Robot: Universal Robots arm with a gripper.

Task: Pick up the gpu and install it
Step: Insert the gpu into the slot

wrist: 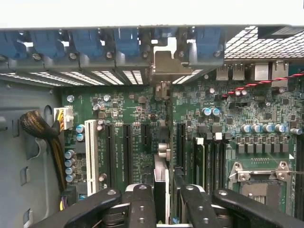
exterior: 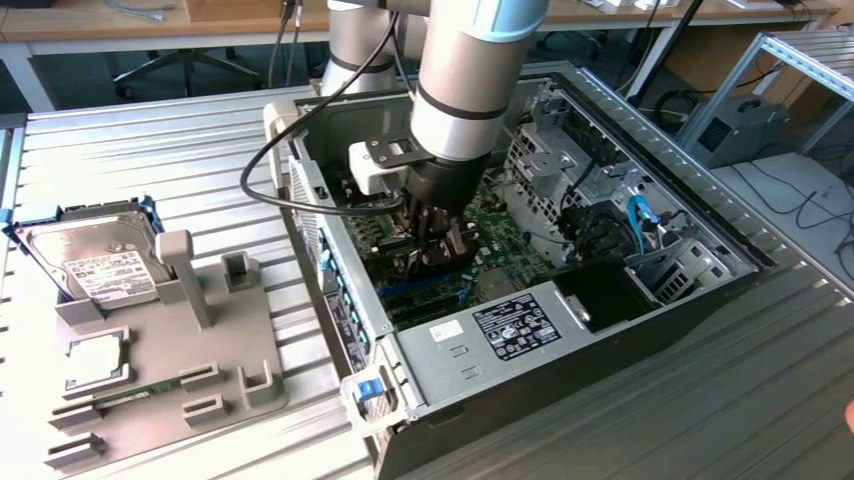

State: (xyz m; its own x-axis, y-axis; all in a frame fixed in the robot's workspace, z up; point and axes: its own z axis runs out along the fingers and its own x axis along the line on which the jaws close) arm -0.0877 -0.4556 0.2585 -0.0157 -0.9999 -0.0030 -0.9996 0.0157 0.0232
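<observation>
Gripping the gpu [wrist: 161, 183] edge-on, the gripper [wrist: 161, 202] hangs inside the computer case [exterior: 694, 290], card's long axis running along the motherboard [wrist: 128, 118] slots directly beneath, bracket toward the case's rear wall.

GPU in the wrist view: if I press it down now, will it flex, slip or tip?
The gpu is a thin board seen edge-on, so it is probably stiff downward but apt to tilt sideways. The jaws pinch its flat faces, so it may slide in the grip under a hard push. The metal bracket at one end likely makes it end-heavy.
</observation>
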